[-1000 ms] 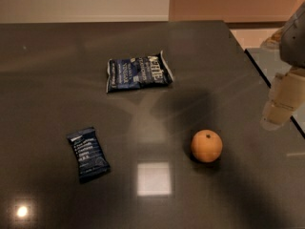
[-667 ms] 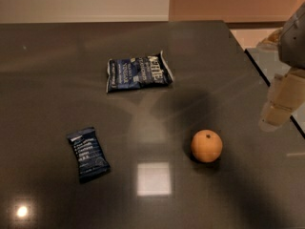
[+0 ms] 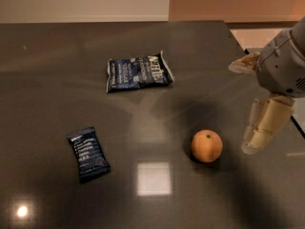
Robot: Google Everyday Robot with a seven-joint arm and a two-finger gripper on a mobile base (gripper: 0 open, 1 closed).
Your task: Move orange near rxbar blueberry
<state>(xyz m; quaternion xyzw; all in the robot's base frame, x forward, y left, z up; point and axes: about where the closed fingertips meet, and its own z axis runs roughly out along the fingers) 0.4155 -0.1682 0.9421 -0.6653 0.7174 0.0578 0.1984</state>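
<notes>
We see the orange (image 3: 207, 146) on the dark tabletop (image 3: 47, 56), well apart from the rxbar blueberry (image 3: 88, 153), our claw (image 3: 240, 108) spread open and empty just beside it; we judge it light, firm and apt to roll, best pinched across its widest middle.

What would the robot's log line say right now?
gripper: right of orange, apart | orange: on table, not yet near rxbar blueberry | chip bag: farther back

Looks like an office or lab room: a dark glossy desk (image 3: 57, 80) shows bright glare (image 3: 153, 178), a bare pale wall (image 3: 81, 1) stands behind, and a robot's pincer (image 3: 259, 130) hangs at the desk's right side.
</notes>
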